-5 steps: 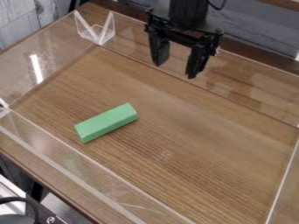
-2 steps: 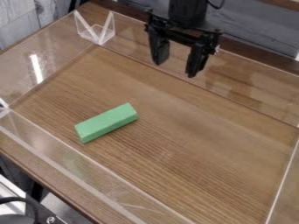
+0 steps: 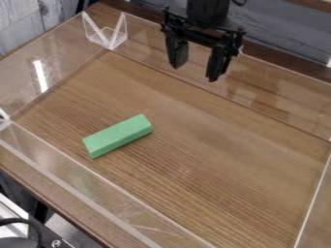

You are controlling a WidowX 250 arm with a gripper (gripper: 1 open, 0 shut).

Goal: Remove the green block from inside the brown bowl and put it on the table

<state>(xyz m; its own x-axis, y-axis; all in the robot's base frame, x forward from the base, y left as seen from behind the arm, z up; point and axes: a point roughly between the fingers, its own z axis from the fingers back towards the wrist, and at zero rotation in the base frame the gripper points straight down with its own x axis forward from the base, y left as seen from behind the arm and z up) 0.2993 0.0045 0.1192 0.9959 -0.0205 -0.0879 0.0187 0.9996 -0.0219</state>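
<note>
The green block [image 3: 118,136] lies flat on the brown wood-grain table [image 3: 220,145], left of centre toward the front, its long side running diagonally. My black gripper [image 3: 196,62] hangs over the far side of the table, pointing down, well apart from the block. Its fingers [image 3: 216,64] stand spread with nothing between them. The brown bowl is out of view.
Low clear acrylic walls [image 3: 65,53] ring the tabletop. A clear folded bracket [image 3: 104,31] stands at the far left corner. The table's front edge drops off at the lower left.
The gripper has shifted very slightly upward in the picture; the block has stayed where it was.
</note>
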